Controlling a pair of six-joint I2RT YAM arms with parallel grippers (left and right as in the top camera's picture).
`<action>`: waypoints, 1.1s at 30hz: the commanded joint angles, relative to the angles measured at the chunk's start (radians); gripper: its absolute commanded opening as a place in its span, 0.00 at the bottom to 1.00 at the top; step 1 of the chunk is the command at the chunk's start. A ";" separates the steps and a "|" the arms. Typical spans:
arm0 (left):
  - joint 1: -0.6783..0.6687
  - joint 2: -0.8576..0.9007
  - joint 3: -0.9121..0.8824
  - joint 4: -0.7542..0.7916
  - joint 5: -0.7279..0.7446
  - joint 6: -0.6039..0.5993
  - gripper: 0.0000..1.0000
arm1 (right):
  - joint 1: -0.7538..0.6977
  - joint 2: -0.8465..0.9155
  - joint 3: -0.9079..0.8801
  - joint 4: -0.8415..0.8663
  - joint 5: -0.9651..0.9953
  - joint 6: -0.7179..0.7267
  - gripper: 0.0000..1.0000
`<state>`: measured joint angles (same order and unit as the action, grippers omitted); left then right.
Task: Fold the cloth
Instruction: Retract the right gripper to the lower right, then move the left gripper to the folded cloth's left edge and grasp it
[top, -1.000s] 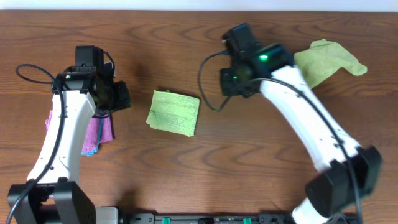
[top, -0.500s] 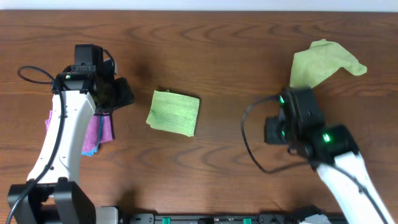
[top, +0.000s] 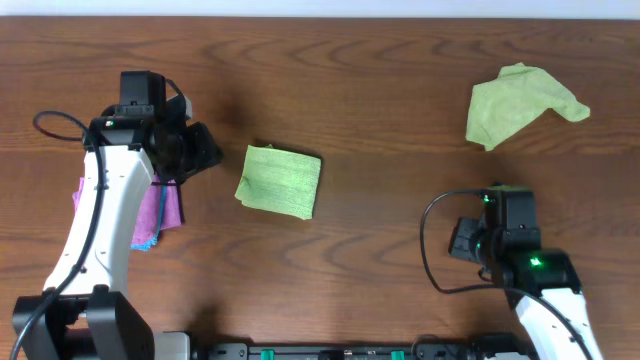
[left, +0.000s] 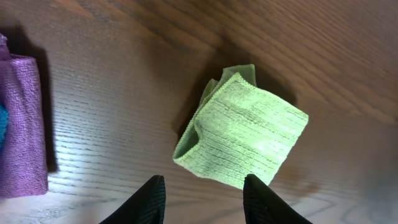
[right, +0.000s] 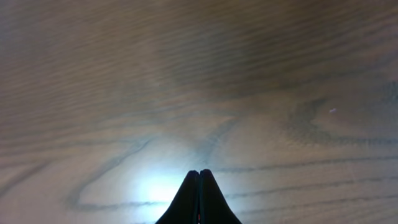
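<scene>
The cloth (top: 280, 180) is a bright lime-green towel lying folded into a small square at the middle of the table. In the left wrist view the cloth (left: 245, 134) lies just beyond my fingertips, with layered edges showing on its left side. My left gripper (top: 205, 150) hovers just left of it, open, and nothing sits between its fingers (left: 204, 183). My right gripper (top: 466, 240) is near the front right, far from the cloth. It is shut on nothing (right: 199, 173) above bare wood.
A duller, yellower green cloth (top: 520, 105) lies crumpled at the back right. A purple cloth (top: 160, 210) with a blue one under it lies beneath my left arm, and the purple cloth (left: 22, 124) also shows at the left of the wrist view.
My right arm has pulled back from the table's middle to the front right, still shut. My left gripper has edged slightly right toward the cloth. The cloth has not moved.
</scene>
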<state>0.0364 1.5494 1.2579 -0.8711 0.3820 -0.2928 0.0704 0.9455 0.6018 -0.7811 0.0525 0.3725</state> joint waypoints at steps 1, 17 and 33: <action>0.002 -0.014 0.014 -0.003 0.023 -0.020 0.42 | -0.048 -0.009 -0.054 0.026 -0.023 0.015 0.01; -0.008 -0.014 -0.024 -0.044 0.037 -0.206 0.57 | -0.077 -0.008 -0.107 0.154 0.027 0.015 0.99; -0.031 -0.029 -0.396 0.316 0.164 -0.382 0.86 | -0.077 -0.008 -0.107 0.164 0.026 0.015 0.99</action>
<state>0.0055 1.5387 0.9009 -0.5888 0.4992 -0.6197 -0.0017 0.9459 0.4973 -0.6163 0.0647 0.3828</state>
